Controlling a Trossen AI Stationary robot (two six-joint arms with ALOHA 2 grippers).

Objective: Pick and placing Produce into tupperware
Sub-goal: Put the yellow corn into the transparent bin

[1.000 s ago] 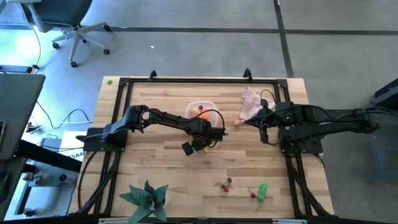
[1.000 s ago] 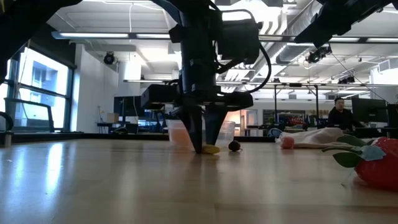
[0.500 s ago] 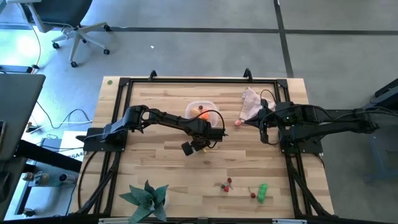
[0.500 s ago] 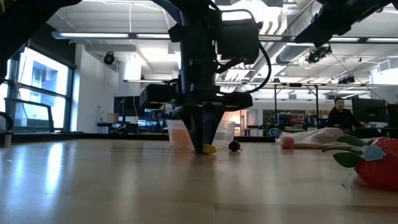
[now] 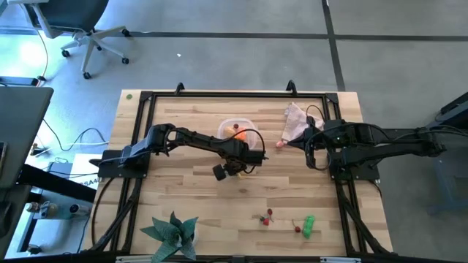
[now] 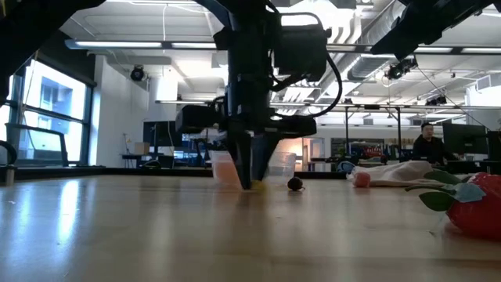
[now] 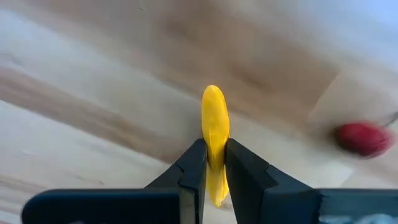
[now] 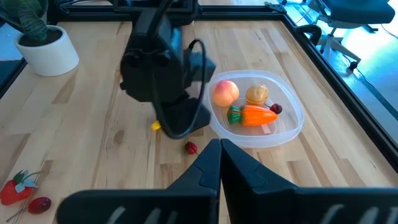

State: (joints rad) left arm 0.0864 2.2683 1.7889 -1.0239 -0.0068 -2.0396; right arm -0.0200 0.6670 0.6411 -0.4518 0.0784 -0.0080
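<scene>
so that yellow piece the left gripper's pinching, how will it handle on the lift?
The yellow piece stands straight and unbent between the left gripper fingers, so probably stiff. It's small and thin, likely light. Its surface looks smooth and it is held by a narrow edge, so it might twist or slip.
</scene>
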